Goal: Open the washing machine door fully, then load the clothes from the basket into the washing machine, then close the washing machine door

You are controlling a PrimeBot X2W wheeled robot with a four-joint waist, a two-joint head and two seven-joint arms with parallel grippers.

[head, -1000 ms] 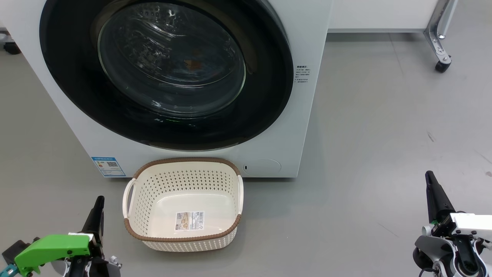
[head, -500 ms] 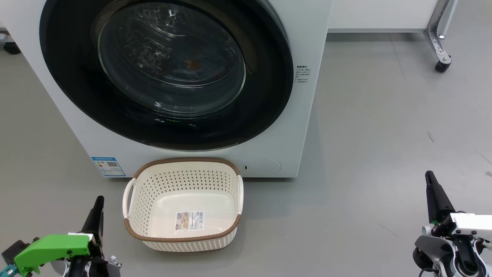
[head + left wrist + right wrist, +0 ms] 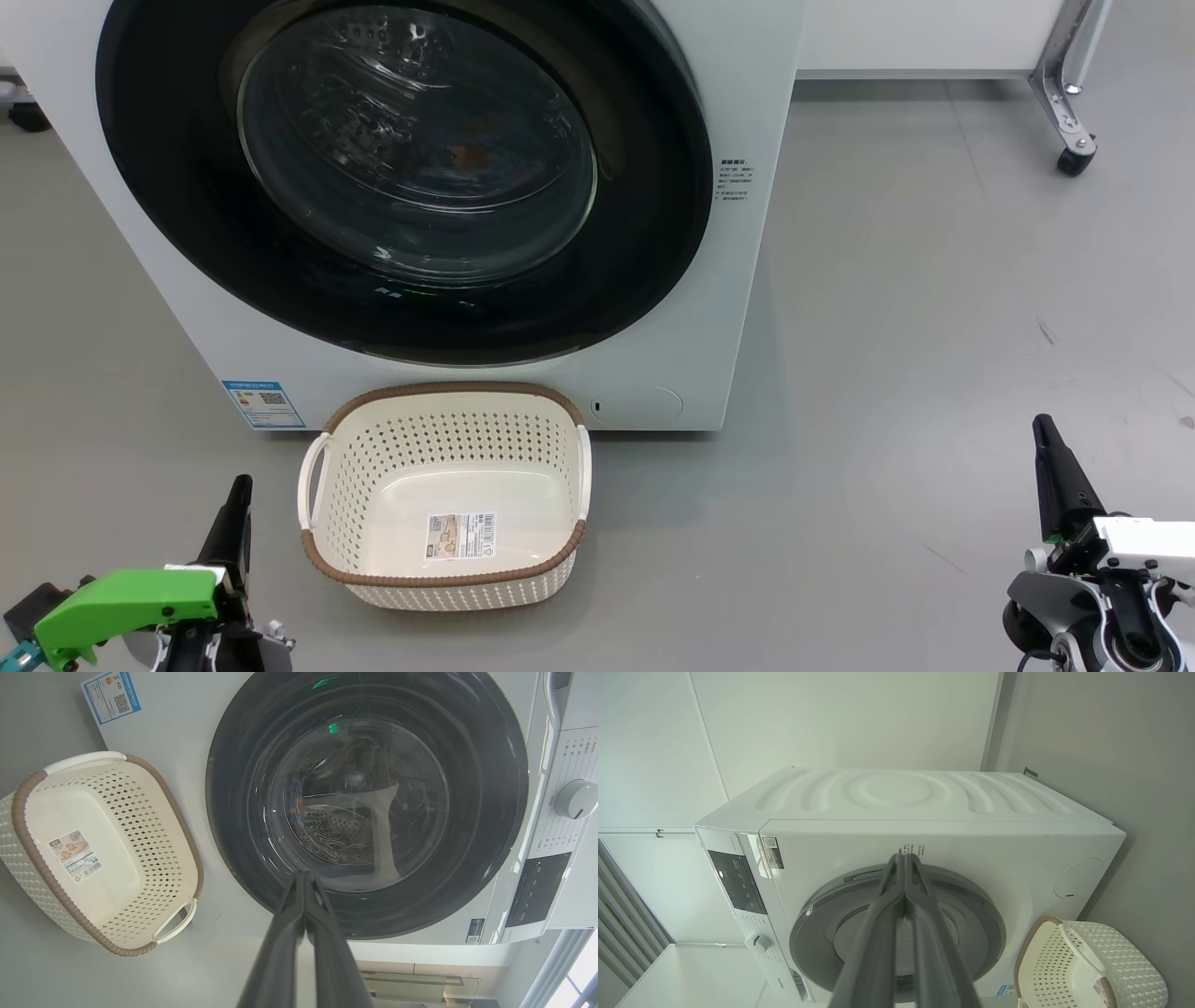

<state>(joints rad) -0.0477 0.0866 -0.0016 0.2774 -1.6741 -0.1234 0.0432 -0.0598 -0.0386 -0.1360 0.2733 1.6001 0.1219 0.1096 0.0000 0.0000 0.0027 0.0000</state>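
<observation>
Head view: the washing machine door (image 3: 159, 205) shut, the basket (image 3: 439, 577) on the floor (image 3: 887, 327) just before it; an orange fleck behind the glass is possibly the clothes (image 3: 464, 154). Left wrist view: my left tool (image 3: 303, 875) pinched together, empty. Right wrist view: my right tool (image 3: 904, 856) likewise.

The head view's top edge cuts off the machine (image 3: 714, 317) and the upper part of its door (image 3: 653, 233). Reflections on the glass (image 3: 373, 187) blur what lies behind; an orange-brown patch (image 3: 464, 156) there cannot be identified. Print on the sticker (image 3: 263, 403) and the basket (image 3: 467, 593) label (image 3: 461, 536) is too small to read.
</observation>
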